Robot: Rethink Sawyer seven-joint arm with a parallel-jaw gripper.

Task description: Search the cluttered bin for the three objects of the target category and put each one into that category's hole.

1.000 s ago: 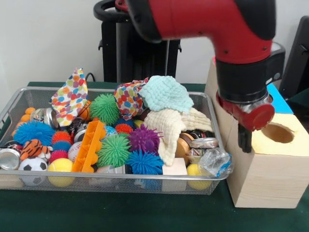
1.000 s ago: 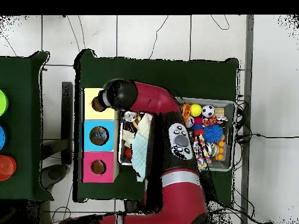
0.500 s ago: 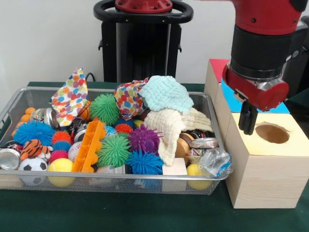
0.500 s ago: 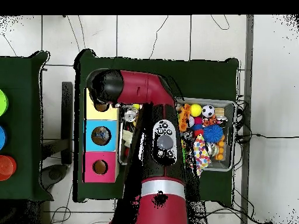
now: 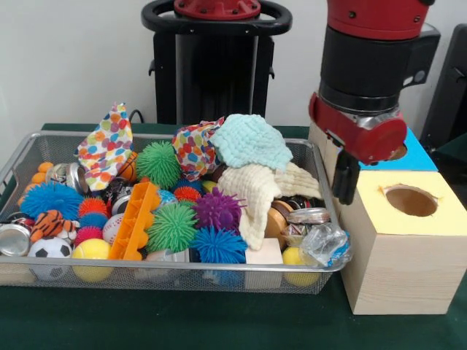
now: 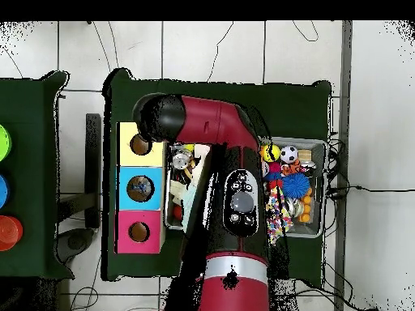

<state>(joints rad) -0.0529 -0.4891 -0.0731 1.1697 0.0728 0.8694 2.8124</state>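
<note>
A wire mesh bin (image 5: 175, 267) holds a heap of clutter: green (image 5: 172, 227), purple (image 5: 217, 209) and blue (image 5: 217, 246) spiky balls, a cream cloth (image 5: 252, 191), a mint cloth (image 5: 250, 141), polka-dot cloths (image 5: 107, 146), tins and small balls. To its right stands a wooden box with a yellow-topped hole (image 5: 411, 200) and a blue top (image 5: 412, 154) behind it. My gripper (image 5: 344, 179) hangs over the gap between the bin's right end and the yellow block, with nothing visible in it. From overhead, the arm (image 6: 203, 129) covers the gripper and part of the bin.
The overhead view shows the box's yellow (image 6: 130, 134), blue (image 6: 130, 188) and pink (image 6: 130, 233) sections in a row, each with a hole. An orange plastic piece (image 5: 136, 221) and crumpled clear plastic (image 5: 325, 244) lie near the bin's front rim. A black pedestal stands behind the bin.
The gripper has moved from beside the yellow hole, first up and then left, toward the bin's right end. The bin's contents look unchanged.
</note>
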